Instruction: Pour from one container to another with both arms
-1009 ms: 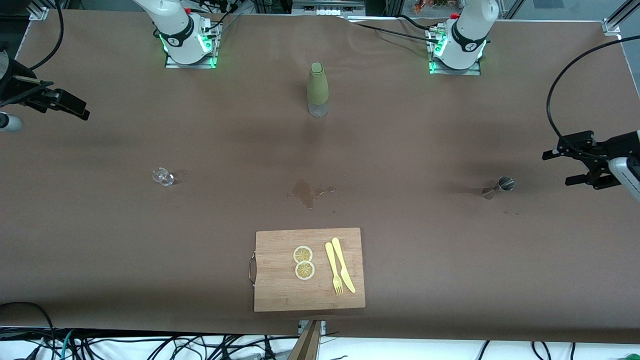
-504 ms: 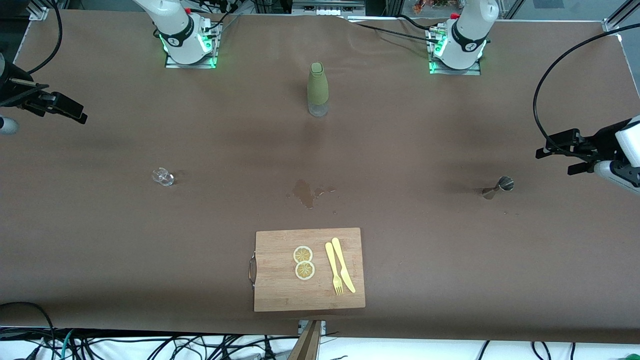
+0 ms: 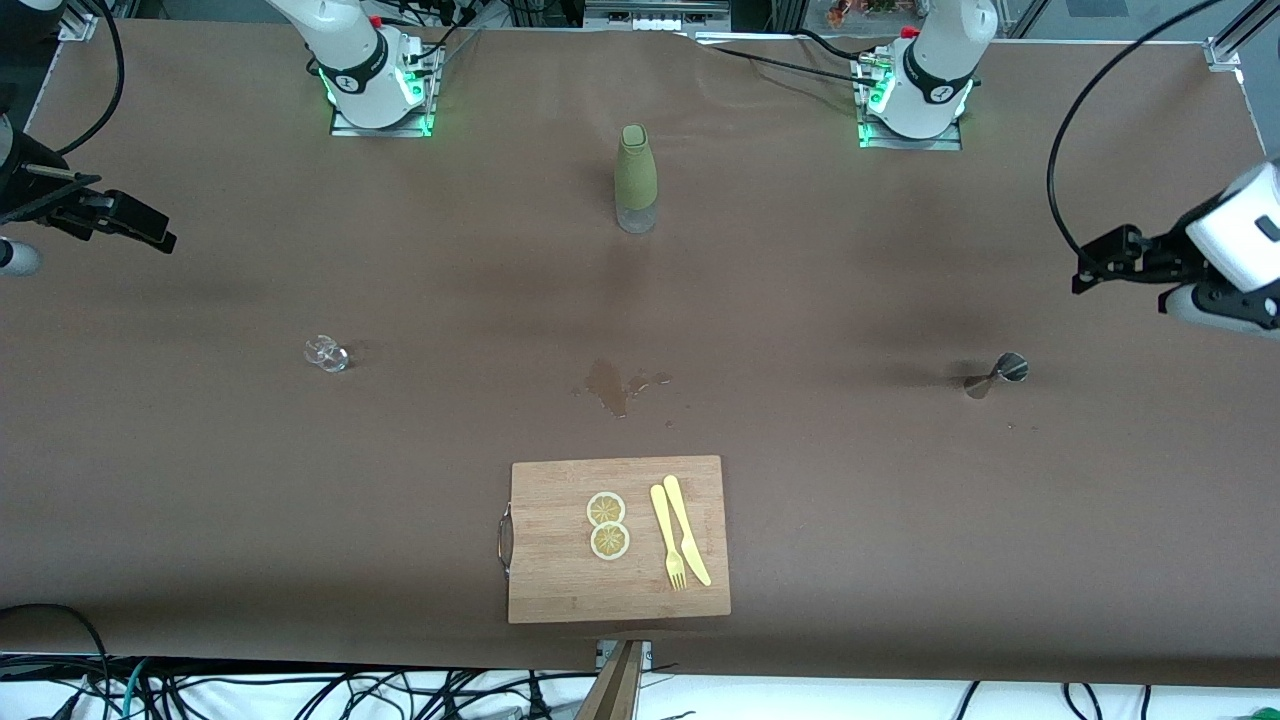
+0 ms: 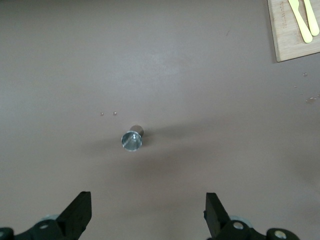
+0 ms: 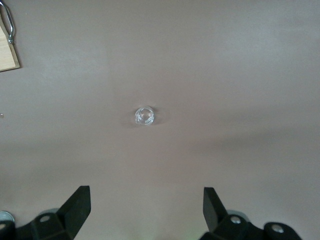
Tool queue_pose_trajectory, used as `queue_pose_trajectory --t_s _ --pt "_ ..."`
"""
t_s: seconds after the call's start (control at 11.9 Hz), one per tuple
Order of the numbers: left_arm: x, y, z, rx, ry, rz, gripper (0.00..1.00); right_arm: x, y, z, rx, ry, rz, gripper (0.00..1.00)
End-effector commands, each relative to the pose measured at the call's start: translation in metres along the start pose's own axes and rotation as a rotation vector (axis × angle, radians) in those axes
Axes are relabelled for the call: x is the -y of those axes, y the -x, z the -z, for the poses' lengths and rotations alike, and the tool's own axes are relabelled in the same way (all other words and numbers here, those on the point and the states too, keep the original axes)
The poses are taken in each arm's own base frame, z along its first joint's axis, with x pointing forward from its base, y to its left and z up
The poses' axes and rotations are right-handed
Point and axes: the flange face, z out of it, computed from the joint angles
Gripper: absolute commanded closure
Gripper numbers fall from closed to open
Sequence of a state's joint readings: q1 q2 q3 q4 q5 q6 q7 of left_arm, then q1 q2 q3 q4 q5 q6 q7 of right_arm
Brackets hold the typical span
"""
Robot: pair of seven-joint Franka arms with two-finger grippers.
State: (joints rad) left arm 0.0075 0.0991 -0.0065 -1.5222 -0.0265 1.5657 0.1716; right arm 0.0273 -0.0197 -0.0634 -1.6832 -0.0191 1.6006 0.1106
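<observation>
Hovering empty, wide open: left gripper (image 4: 145, 215), right gripper (image 5: 145, 212); one jigger (image 3: 997, 374), one glass (image 3: 326, 353).

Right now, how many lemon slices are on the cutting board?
2. Both lemon slices lie on the cutting board, touching: one farther from the front camera, the other nearer, beside the fork. None seems hidden.

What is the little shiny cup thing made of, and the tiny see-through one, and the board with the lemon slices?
The jigger looks like polished metal: silvery with bright glints. The small clear glass seems to be glass, perhaps clear plastic, since the table shows through it. The cutting board looks like bamboo or wood: tan with a striped grain and a metal handle.
</observation>
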Motion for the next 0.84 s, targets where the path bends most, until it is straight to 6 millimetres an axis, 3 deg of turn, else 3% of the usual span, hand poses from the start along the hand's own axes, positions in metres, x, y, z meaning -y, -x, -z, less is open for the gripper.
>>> queue_pose_trajectory --t_s 0.0,0.17,0.59,0.76 --pt "0.023 0.016 0.003 0.043 -0.020 0.051 0.00 -0.002 0.001 0.003 -0.009 -0.019 0.013 0.00" --pt "0.023 0.026 0.009 0.076 -0.028 0.109 0.00 -0.002 0.001 0.003 -0.010 -0.020 0.013 0.00" --pt "0.009 0.021 0.007 0.031 -0.041 0.130 0.00 -0.003 0.000 0.002 -0.012 -0.020 0.011 0.00" --pt "0.005 0.038 -0.001 -0.018 -0.045 0.125 0.00 -0.002 0.000 0.002 -0.012 -0.020 0.013 0.00"
